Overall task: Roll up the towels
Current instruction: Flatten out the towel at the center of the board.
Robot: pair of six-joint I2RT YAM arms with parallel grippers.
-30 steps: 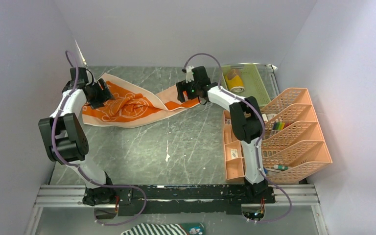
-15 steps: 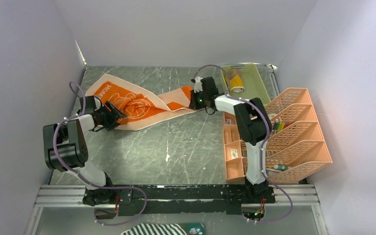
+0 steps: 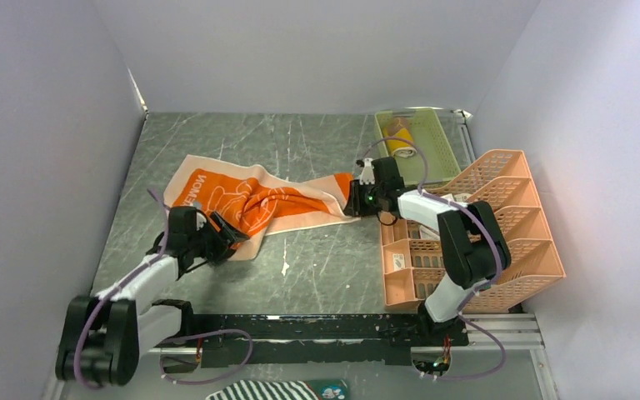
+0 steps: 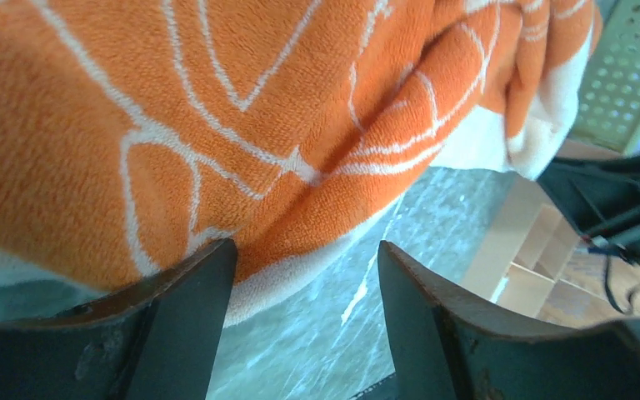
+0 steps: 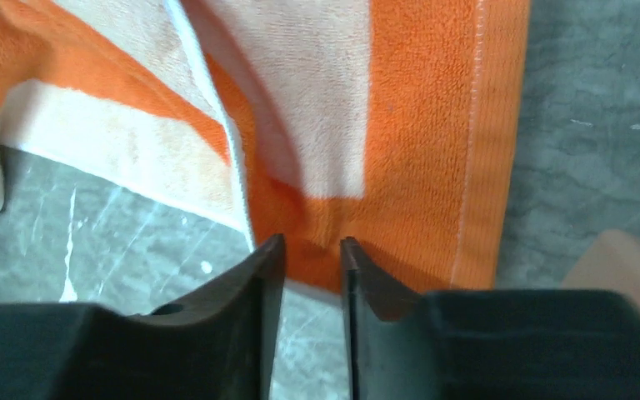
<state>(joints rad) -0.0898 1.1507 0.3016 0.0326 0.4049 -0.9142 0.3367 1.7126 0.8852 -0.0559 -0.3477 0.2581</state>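
The orange towel (image 3: pixel 250 196) with cream border and white cat outline lies bunched on the marble table, stretched from the left middle to the right. My left gripper (image 3: pixel 227 239) is low at the towel's near-left corner. In the left wrist view (image 4: pixel 307 250) its jaws stand wide apart, with the towel (image 4: pixel 217 100) beyond the left finger and bare table between them. My right gripper (image 3: pixel 352 202) is at the towel's right end. In the right wrist view (image 5: pixel 312 242) its narrow jaws stand slightly open at the orange edge (image 5: pixel 417 125). A mustard-yellow towel (image 3: pixel 399 138) lies rolled in the green tray.
The green tray (image 3: pixel 433 137) stands at the back right. A peach desk organizer (image 3: pixel 500 225) fills the right side, close to my right gripper. A black-and-white striped cloth (image 3: pixel 275 390) lies below the arm bases. Walls close in left, back and right.
Both grippers moved toward the near side and dragged the orange towel with them. The left gripper went from the back left down to the towel's near-left corner.
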